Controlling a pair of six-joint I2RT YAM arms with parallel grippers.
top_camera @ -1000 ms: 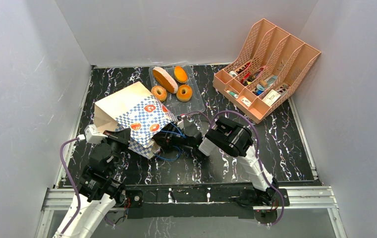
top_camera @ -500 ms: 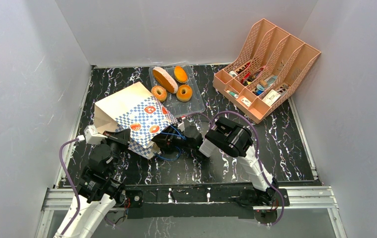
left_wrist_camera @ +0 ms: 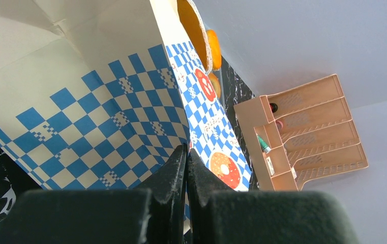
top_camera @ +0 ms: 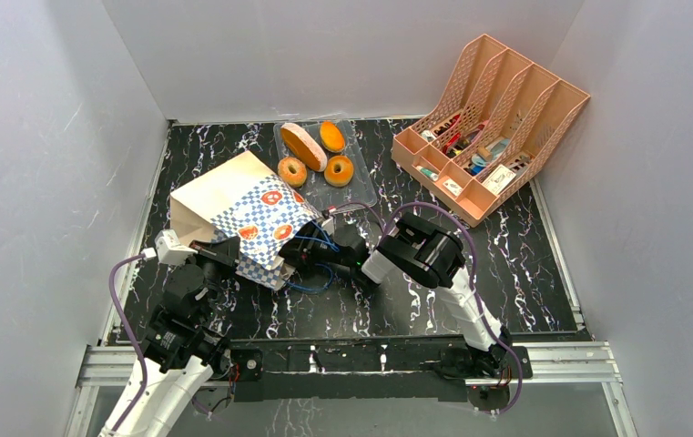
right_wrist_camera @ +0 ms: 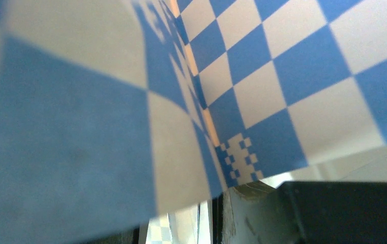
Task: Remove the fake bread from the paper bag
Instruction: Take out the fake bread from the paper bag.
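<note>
ok so the paper bag (top_camera: 233,202) is lying on its side on the black marble table (top_camera: 524,273), tan bottom pointing away to the far left, checkered mouth facing the near right. The left gripper (left_wrist_camera: 186,153) sits at the bag's near-left side edge, back from the mouth, and in its wrist view the fingers are squeezed fully together, pinching the blue-and-white checkered paper. The right gripper (top_camera: 320,250) is pushed in at the mouth from the bag's right side, and the paper covers its tips. Its own camera is basically a wall of blurry checkered paper, so I honestly can't tell how wide it's spread or whether it has anything. The right gripper's blue cables trail out on the table just below the mouth. The fake bread I can see is all outside, in the clear tray (top_camera: 361,196) just beyond the bag: an oval loaf (top_camera: 303,146), a round bun (top_camera: 331,137) and two ring donuts (top_camera: 292,170) (top_camera: 339,169). Can't see inside the bag at all. The pink file organizer (top_camera: 515,100) stands well off to the bag's right.
</note>
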